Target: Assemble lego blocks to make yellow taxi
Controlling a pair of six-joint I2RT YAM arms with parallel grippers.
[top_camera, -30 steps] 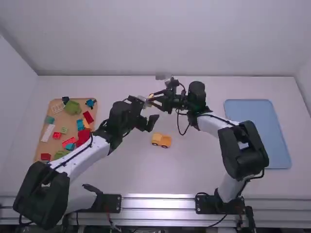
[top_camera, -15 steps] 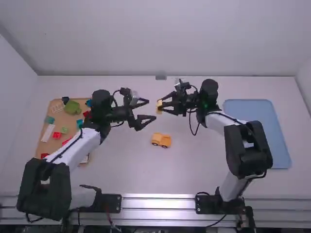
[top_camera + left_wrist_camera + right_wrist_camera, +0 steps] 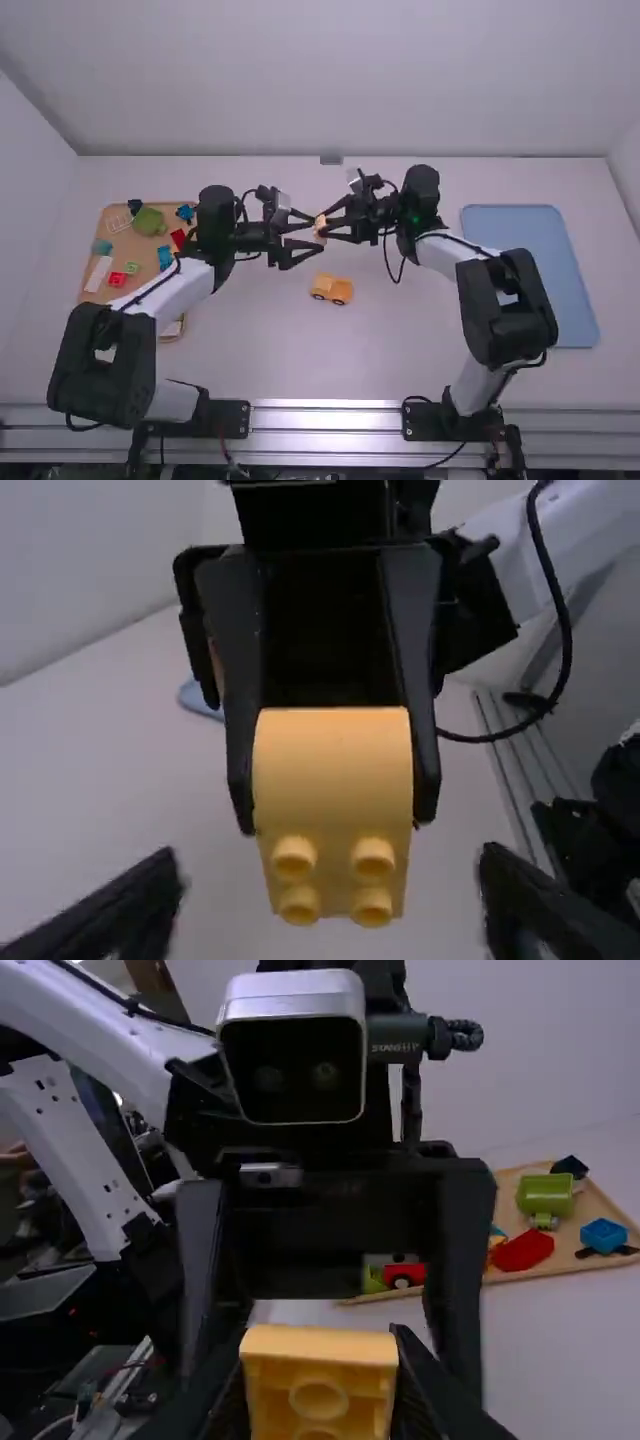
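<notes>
Two pieces of yellow work are in sight from where I stand, and they are well apart. One is the small yellow car body (image 3: 332, 289), sitting upright on the white table (image 3: 300, 350) on dark wheels, between the two arms and nearer their bases than the grippers are. The other is a yellow block (image 3: 333, 770) with a rounded face and studs, up in the air with the right gripper (image 3: 331, 224) closed on its two sides.

The left gripper (image 3: 309, 236) faces it, fingers spread wide and nothing in its hold; its tips stand to either side of the block, and I can't tell whether either one touches.

I'd judge the job well begun: the lower part of the taxi looks put together, while this block, which I take for a cab or roof piece, has no place on it. The step in hand looks like a handover or a regrip, perhaps to turn the block for seating. After that it would need to be lined up over the body and pressed down; a crooked grip could make the studs miss.

Loose coloured blocks lie in the wooden tray (image 3: 132, 247) on the left, and a blue tray (image 3: 530, 275) lies on the right.
</notes>
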